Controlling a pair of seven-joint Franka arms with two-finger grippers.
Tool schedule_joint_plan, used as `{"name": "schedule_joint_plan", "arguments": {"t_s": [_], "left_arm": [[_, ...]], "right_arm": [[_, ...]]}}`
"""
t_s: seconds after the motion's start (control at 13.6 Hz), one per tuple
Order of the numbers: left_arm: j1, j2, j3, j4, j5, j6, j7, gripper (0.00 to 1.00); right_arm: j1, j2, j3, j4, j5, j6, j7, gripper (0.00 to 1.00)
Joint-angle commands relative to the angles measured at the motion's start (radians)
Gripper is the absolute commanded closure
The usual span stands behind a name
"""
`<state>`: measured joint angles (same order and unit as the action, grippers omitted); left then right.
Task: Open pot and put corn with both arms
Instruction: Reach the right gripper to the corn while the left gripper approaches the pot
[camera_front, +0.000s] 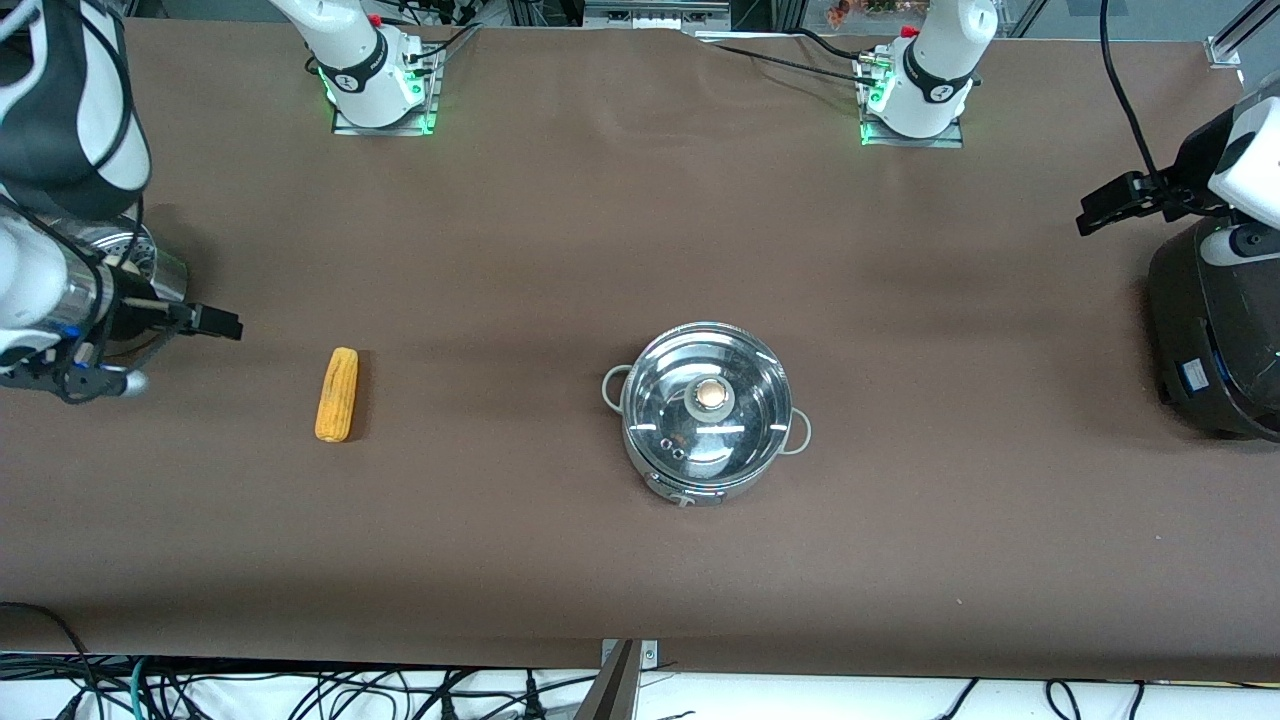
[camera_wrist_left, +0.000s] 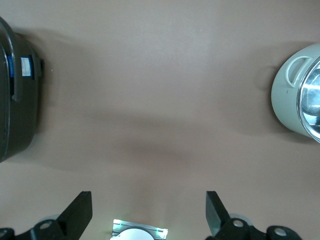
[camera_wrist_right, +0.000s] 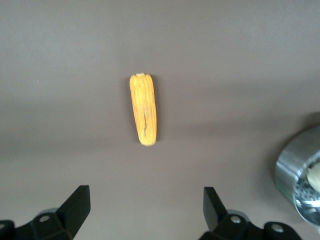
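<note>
The shiny steel pot (camera_front: 705, 412) stands at the table's middle, its glass lid with the beige knob (camera_front: 711, 395) on it. Its edge and one grey handle show in the left wrist view (camera_wrist_left: 295, 95). The yellow-orange corn (camera_front: 337, 394) lies flat on the table toward the right arm's end, and also shows in the right wrist view (camera_wrist_right: 144, 110). My right gripper (camera_front: 222, 325) is open and empty in the air beside the steamer pot, apart from the corn; its view shows it too (camera_wrist_right: 146, 200). My left gripper (camera_front: 1100, 210) is open and empty, up beside the black cooker; its view shows it as well (camera_wrist_left: 148, 202).
A perforated steel steamer pot (camera_front: 150, 255) with a white bun (camera_wrist_right: 315, 176) stands at the right arm's end, partly hidden by the arm. A big black cooker (camera_front: 1215, 340) stands at the left arm's end and shows in the left wrist view (camera_wrist_left: 17, 100).
</note>
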<state>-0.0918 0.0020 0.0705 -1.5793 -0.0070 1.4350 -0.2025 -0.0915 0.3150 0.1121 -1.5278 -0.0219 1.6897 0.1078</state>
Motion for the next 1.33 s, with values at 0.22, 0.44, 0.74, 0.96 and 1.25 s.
{"name": "schedule_joint_plan", "arguments": {"t_s": [0.22,0.44,0.74,0.96,1.25], "left_arm": [[-0.012,0.05,-0.118,-0.007,-0.019,0.112,-0.044,0.0],[-0.081,0.108,-0.144,-0.001,-0.033,0.195,-0.119,0.0],[-0.192,0.257,-0.143,0.109,-0.084,0.225,-0.277,0.0],[-0.262,0.363,-0.143,0.195,-0.084,0.277,-0.425,0.0],[-0.328,0.466,-0.126,0.278,-0.082,0.344,-0.497,0.0]], "right_arm": [[0.041,0.165,0.008,-0.008,0.01,0.233,0.01,0.0],[0.041,0.188,0.008,-0.084,0.01,0.356,0.012,0.0],[0.044,0.188,0.009,-0.207,0.008,0.517,0.012,0.0],[0.044,0.187,0.009,-0.279,0.007,0.611,0.01,0.0],[0.044,0.188,0.009,-0.362,0.007,0.717,0.01,0.0]]}}
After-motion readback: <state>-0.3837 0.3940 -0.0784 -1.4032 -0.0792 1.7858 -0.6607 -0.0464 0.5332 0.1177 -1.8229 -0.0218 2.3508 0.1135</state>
